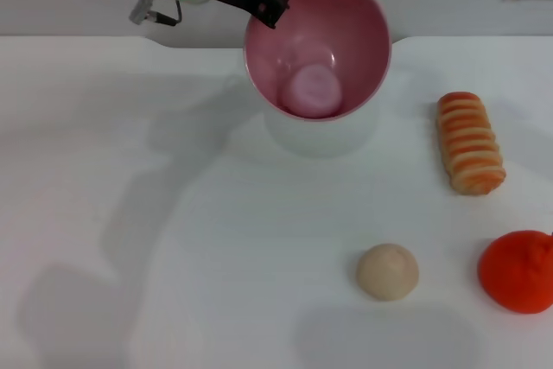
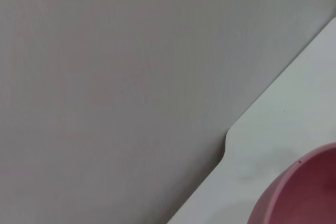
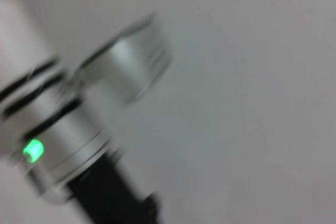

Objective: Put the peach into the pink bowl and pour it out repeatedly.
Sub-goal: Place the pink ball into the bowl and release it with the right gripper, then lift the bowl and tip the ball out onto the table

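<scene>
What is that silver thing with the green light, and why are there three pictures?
It is a robot's arm. One picture comes from a camera on its head, two from cameras on its wrists. The left gripper grips the rim of the pink bowl, lifted and tipped toward us, with the peach inside. On the white table lie a striped bread roll, a beige ball and an orange-red fruit. The right wrist picture shows the left arm. The right gripper is only partly in sight.
</scene>
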Controlling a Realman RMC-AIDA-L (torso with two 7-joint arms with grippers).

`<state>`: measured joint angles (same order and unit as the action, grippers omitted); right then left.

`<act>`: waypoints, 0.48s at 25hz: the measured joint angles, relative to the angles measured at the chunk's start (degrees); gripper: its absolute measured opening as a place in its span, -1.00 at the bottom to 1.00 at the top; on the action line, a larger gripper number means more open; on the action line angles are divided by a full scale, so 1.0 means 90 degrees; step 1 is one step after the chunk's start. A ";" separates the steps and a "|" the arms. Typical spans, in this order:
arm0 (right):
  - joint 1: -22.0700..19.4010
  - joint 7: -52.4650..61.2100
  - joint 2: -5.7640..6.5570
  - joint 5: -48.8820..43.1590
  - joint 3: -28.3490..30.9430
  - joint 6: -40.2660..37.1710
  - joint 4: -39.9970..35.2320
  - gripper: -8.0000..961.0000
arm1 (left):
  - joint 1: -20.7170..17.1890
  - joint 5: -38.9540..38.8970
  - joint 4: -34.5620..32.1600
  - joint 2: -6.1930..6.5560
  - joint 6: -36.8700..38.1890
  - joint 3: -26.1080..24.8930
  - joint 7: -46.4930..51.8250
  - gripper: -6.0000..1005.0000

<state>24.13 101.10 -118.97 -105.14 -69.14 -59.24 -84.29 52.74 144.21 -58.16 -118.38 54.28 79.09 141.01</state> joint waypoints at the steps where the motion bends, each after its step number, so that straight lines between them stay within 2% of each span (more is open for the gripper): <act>1: -0.0310 -0.0711 -0.0001 0.0957 0.0112 0.0277 0.0095 0.02 | -0.0003 0.0003 -0.0002 -0.0001 -0.0080 0.0055 -0.0077 -0.90; 2: -0.0310 -0.0711 -0.0001 0.0957 0.0112 0.0277 0.0095 0.02 | -0.0013 0.0005 -0.0003 -0.0002 -0.0149 0.0103 -0.0133 -0.90; 6: -0.0918 -0.2385 -0.0004 0.3046 0.0289 0.0668 0.0578 0.02 | -0.0071 -0.0014 -0.0005 -0.0014 -0.0546 0.0343 -0.0321 -0.90; 7: -0.1036 -0.2768 -0.0004 0.3542 0.0300 0.0748 0.0698 0.02 | -0.0110 -0.0029 -0.0009 -0.0019 -0.0763 0.0513 -0.0363 -0.90; 8: -0.1172 -0.3222 -0.0005 0.4138 0.0312 0.0803 0.0880 0.02 | -0.0212 -0.0041 -0.0029 -0.0036 -0.1338 0.1012 -0.0381 -0.90; 12: -0.1527 -0.4591 -0.0008 0.5981 0.0455 0.0824 0.1551 0.01 | -0.0380 -0.0087 -0.0031 -0.0064 -0.2497 0.1802 -0.0326 -0.90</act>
<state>10.38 59.78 -119.04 -51.31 -65.04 -51.83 -70.33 49.33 143.43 -58.44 -118.95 31.81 95.31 138.07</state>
